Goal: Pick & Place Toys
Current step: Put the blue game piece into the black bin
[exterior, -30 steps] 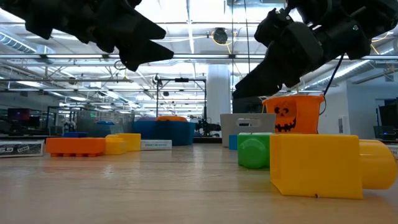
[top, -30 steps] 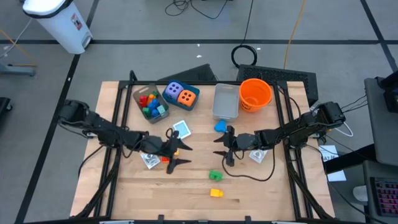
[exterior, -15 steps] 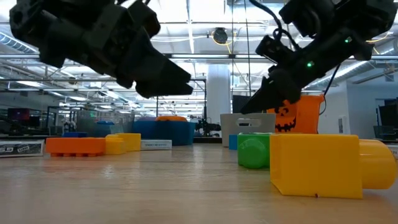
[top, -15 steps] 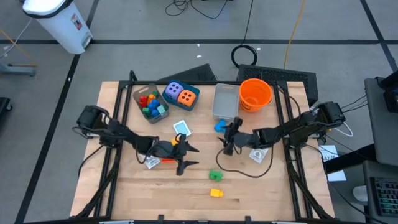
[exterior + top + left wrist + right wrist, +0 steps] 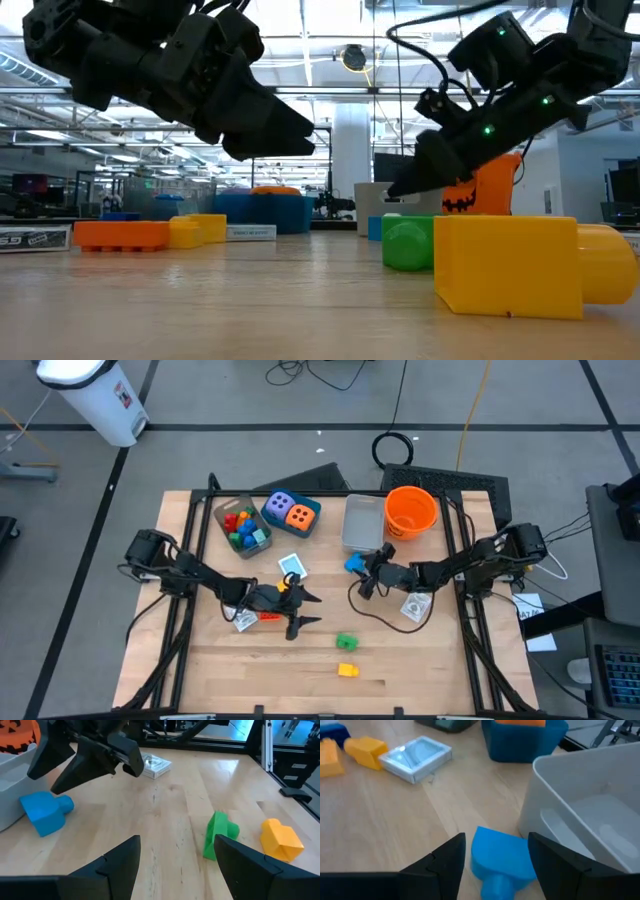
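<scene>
Closing in on the blue brick [image 5: 354, 564], the right gripper [image 5: 366, 582] is now sitting just beside it in the high view, next to the grey bin [image 5: 363, 523], where a second ago it hung farther out over the bare wood. The left gripper [image 5: 301, 608] is hovering mid-table with its fingers spread and nothing between them; it has slid toward the green brick [image 5: 346, 643] and the yellow brick [image 5: 347, 670] over that second.

In the low view, the right gripper [image 5: 400, 184] is dipping lower than before, in front of the orange bucket [image 5: 482, 183], while the left gripper [image 5: 290, 135] is hanging well above the table.

In the left wrist view, the green brick [image 5: 218, 833] is lying just ahead of that arm's fingers [image 5: 120, 865], with the yellow brick [image 5: 281, 839] beside it and the blue brick [image 5: 46, 812] farther off.

In the right wrist view, the blue brick [image 5: 501, 858] is lying between the right gripper's two fingers [image 5: 445, 861], which are standing moderately open and not yet touching it. The right arm seems set to grasp the blue brick; the left looks lined up for the green one.
</scene>
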